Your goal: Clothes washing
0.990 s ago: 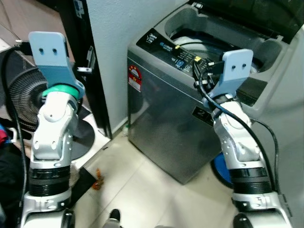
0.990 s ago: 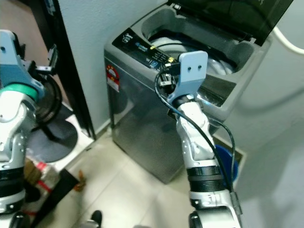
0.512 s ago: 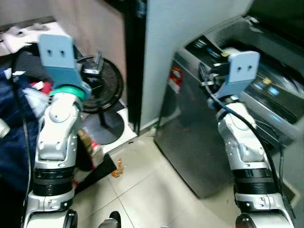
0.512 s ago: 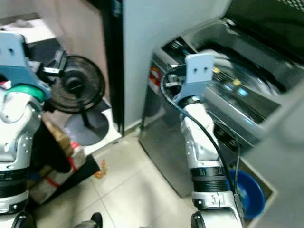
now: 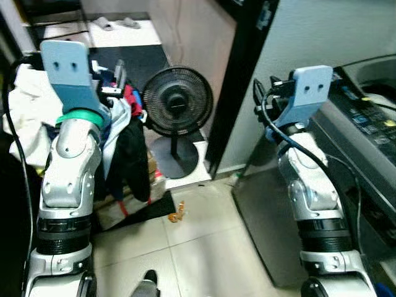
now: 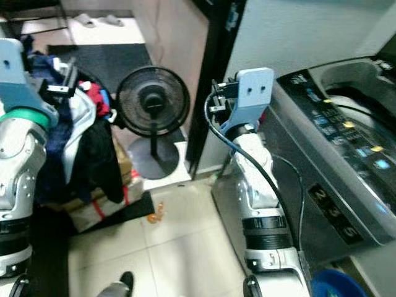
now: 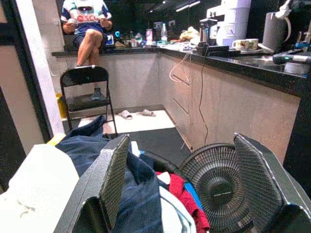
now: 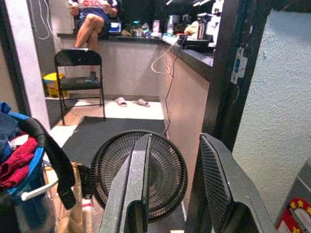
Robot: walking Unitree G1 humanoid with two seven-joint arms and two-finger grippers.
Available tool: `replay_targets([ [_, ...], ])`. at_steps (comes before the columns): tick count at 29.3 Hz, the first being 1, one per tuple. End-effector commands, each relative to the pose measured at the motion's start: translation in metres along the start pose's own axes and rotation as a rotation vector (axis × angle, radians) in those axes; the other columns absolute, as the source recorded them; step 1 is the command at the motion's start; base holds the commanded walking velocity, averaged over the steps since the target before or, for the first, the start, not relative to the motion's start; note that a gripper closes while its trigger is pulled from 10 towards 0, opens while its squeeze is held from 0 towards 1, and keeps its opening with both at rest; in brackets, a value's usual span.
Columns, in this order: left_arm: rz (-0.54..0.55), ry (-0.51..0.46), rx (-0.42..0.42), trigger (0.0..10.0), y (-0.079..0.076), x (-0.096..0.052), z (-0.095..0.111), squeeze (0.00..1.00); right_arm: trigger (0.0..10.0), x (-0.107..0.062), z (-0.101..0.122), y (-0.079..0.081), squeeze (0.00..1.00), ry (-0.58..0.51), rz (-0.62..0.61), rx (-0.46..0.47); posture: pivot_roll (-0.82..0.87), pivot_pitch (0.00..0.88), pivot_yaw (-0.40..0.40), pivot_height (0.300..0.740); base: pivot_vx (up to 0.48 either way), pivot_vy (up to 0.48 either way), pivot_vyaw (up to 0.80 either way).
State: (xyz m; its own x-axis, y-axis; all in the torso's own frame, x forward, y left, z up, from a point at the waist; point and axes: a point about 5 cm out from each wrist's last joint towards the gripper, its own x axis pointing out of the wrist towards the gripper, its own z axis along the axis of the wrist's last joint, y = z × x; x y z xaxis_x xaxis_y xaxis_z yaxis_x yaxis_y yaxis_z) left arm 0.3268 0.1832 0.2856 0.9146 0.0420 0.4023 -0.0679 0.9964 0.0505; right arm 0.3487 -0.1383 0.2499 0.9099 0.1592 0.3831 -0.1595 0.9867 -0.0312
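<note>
A heap of clothes (image 5: 124,127) sits at the left: white, navy, red and black pieces, the black one hanging down. From the left wrist view, navy cloth (image 7: 129,191) and a white piece (image 7: 43,179) lie just below my left gripper (image 7: 181,141), which is raised, wide open and holding nothing. My right gripper (image 8: 176,141) is also raised and open, with a narrower gap, and faces the fan (image 8: 141,170). The grey top-loading washing machine (image 6: 337,142) stands at the right, beside my right arm.
A black floor fan (image 5: 177,102) stands between the clothes and a black door frame (image 5: 238,80). An orange scrap (image 5: 178,212) lies on the tiles. A blue basin (image 6: 334,288) sits by the washer. Farther off are a folding chair (image 7: 90,92) and a person (image 7: 87,24) seated on a counter.
The camera has swung left: the washing machine slid to the right edge, and the fan moved towards the middle and the clothes heap came into fuller view. Both arms stay raised as before.
</note>
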Motion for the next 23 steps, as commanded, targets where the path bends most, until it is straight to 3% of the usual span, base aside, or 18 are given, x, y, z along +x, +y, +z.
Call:
replay_targets([
  [1, -0.017, 0.01, 0.005, 10.0, -0.0046, -0.0012, -0.0028, 0.0, 10.0, -0.0015, -0.0012, -0.0039, 0.0, 0.004, -0.013, -0.003, 0.04, 0.042, -0.05, 0.74, 0.0, 0.0, 0.8],
  [20, -0.008, 0.014, 0.024, 10.0, -0.0046, -0.002, -0.0062, 0.0, 10.0, -0.0012, -0.0013, -0.0042, 0.0, 0.001, -0.007, 0.002, 0.03, 0.034, -0.057, 0.74, 0.0, 0.0, 0.8],
  [23, -0.006, 0.001, 0.041, 10.0, -0.0043, -0.0019, -0.0057, 0.0, 10.0, -0.0005, 0.0003, -0.0027, 0.0, -0.01, -0.004, 0.026, 0.03, 0.031, -0.057, 0.74, 0.149, 0.0, 0.0],
])
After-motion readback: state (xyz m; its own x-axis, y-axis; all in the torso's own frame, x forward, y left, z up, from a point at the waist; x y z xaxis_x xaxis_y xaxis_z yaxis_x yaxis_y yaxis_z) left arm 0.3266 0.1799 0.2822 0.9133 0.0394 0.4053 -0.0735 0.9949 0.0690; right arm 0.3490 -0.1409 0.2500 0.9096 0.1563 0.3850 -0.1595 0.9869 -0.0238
